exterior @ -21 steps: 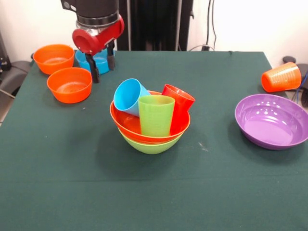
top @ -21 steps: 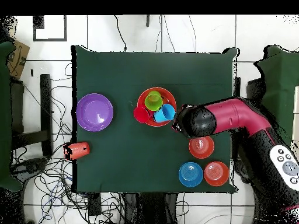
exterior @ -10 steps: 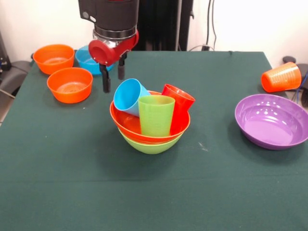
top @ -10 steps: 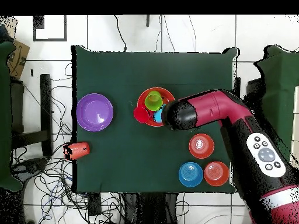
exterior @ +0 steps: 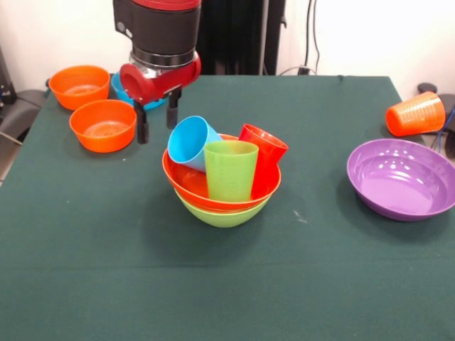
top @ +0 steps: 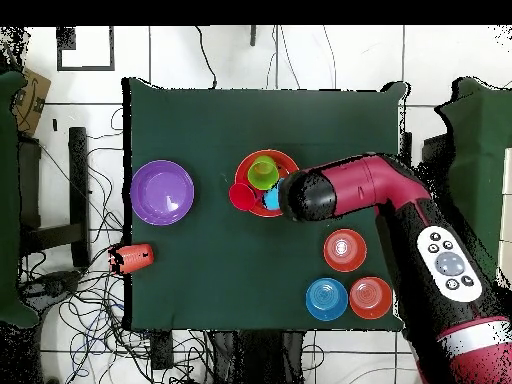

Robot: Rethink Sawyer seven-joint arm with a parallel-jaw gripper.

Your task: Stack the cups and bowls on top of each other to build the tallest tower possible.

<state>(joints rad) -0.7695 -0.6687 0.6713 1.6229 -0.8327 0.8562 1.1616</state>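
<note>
In the front view, you had the gripper [exterior: 155, 121] hanging above the green tablecloth [exterior: 106, 234], its two dark fingers [exterior: 141, 128] spread apart with nothing between them and touching nothing, between the nearer small orange bowl [exterior: 103, 125] and the tower [exterior: 222, 181]. The tower stood mid-table: a large lime green bowl [exterior: 222, 215] at the base, the orange-red bowl [exterior: 190, 183] nested in it, and three cups in that bowl, the light blue cup [exterior: 190, 141] leaning on its side with its mouth toward the gripper, the lime green cup [exterior: 230, 170] upright in front, and the red cup [exterior: 266, 158] tilted behind it. The nearer small orange bowl held nothing, and neither did the second small orange bowl [exterior: 79, 86] behind it; the small blue bowl [exterior: 121, 91] was mostly hidden behind the arm. The purple bowl [exterior: 400, 177] sat alone on the other side and was likewise bare inside, with the orange cup [exterior: 416, 114] lying on its side just beyond it. In the overhead view, the arm's [top: 370, 190] head covered the gripper, so you could not judge the fingers there; it overlapped the tower's [top: 264, 181] rim beside the light blue cup [top: 271, 199]. The purple bowl [top: 162, 192] lay well apart from the tower, the orange cup [top: 132, 258] at the table's edge, and the blue bowl [top: 327, 298] sat just beside the two orange ones [top: 344, 250].
</note>
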